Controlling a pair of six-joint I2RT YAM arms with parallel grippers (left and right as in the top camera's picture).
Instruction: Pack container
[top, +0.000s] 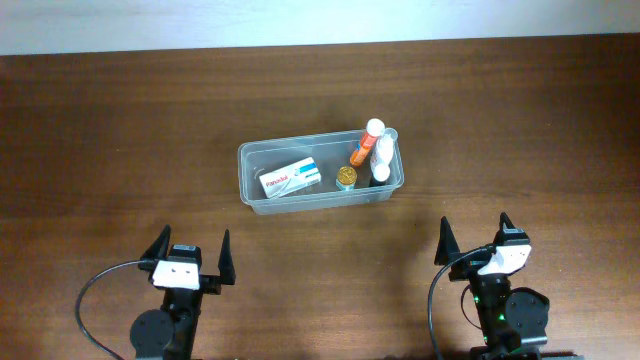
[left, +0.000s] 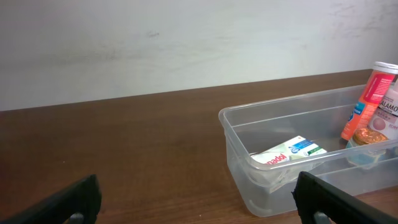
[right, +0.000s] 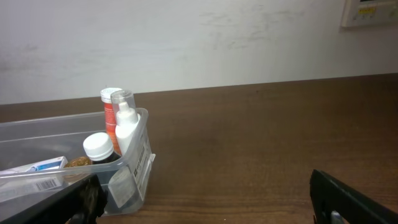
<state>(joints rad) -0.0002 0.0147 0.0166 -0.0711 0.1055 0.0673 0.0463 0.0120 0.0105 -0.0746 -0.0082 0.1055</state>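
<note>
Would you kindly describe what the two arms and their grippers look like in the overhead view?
Both arms are black. The left gripper and right gripper each have two slim, pointed black fingers flanking a white block. A thin black cable loops beside each arm, and small green lights show on the right arm.

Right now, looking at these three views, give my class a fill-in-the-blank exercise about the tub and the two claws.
1. The white box lies ____ the container.
2. Seen from overhead, the orange tube stands at the container's ____ end.
3. The left claw and the right claw are both ____ and hold nothing.
Missing words: inside; right; open.
</note>
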